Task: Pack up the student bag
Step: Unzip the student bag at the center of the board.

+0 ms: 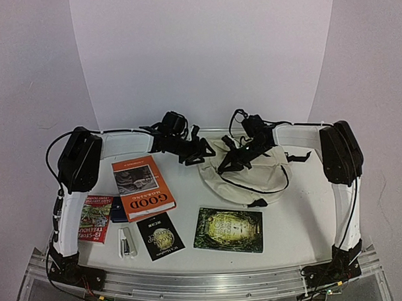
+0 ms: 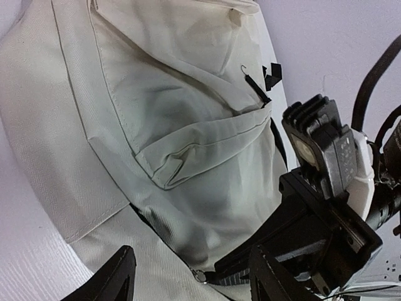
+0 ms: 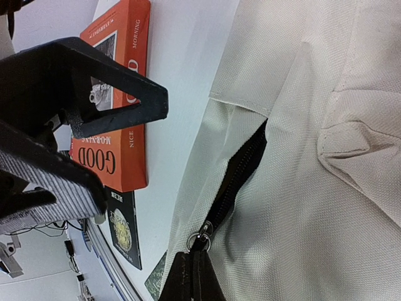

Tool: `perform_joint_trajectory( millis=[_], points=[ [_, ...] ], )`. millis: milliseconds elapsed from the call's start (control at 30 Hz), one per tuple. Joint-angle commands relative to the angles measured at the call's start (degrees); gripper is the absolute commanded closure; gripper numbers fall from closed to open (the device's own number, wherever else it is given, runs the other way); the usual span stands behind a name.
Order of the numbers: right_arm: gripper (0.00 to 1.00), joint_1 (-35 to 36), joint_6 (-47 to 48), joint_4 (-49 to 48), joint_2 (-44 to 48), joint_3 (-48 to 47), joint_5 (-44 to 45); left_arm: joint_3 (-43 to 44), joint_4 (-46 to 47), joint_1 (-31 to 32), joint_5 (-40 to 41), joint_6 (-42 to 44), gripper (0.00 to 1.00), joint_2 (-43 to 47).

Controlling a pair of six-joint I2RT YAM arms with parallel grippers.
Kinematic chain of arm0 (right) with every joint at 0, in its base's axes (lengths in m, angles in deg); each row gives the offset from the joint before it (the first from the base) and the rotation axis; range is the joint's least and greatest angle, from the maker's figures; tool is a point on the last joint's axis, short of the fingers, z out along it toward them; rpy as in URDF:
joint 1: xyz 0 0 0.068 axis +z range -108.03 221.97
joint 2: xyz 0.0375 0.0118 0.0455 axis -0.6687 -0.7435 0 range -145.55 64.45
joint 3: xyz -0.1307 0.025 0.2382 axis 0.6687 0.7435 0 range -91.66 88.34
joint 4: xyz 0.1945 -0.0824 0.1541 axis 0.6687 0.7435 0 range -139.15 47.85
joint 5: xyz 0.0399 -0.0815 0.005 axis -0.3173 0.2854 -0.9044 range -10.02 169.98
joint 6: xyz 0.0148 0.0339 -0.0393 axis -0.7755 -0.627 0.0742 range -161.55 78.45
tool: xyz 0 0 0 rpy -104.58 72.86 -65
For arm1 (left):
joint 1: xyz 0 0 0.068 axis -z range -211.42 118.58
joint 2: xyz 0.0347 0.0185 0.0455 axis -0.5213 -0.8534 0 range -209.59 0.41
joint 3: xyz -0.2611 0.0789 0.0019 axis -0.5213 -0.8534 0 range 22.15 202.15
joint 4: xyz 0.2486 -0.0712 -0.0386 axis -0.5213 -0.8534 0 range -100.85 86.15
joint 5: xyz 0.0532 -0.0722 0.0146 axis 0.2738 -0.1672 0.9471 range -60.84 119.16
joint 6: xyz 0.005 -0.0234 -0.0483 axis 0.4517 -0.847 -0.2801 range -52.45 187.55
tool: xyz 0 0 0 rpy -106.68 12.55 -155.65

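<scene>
Right hand [image 3: 191, 257] clamps the zipper pull [image 3: 199, 239] of the student bag [image 1: 255, 181], lying right of centre toward the back of the surface [image 1: 302, 219], apparently to open it for packing. Left hand [image 2: 191, 260] hovers open beside it, perhaps to steady the cloth. Only the overhead view shows the green book [image 1: 229, 229] waiting near the orange book [image 1: 143, 187]; the pinch shows from both wrists.

**Hidden and Cut Off**

The right claw [image 1: 233, 164] is covering the student bag [image 1: 258, 185] at its top. A blue item [image 1: 118, 210] is lying mostly under the orange book [image 1: 144, 187]. In the right wrist view, the left claw [image 3: 135, 150] is blocking that book's cover. The zipper pull [image 3: 199, 239] is vanishing between pinched fingertips at the bottom edge.
</scene>
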Motion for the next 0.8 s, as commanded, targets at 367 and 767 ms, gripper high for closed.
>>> perform_joint_trajectory(
  millis=[367, 767],
  points=[
    [1.0, -0.2, 0.2, 0.0, 0.8, 0.2, -1.6, 3.0, 1.0, 1.0, -1.2, -5.5, 0.45, -6.0],
    [1.0, 1.0, 0.5, -0.1, 0.4, 0.6, -2.3, 6.2, 1.3, 1.8, -1.5, -6.6, 0.58, -8.7]
  ],
)
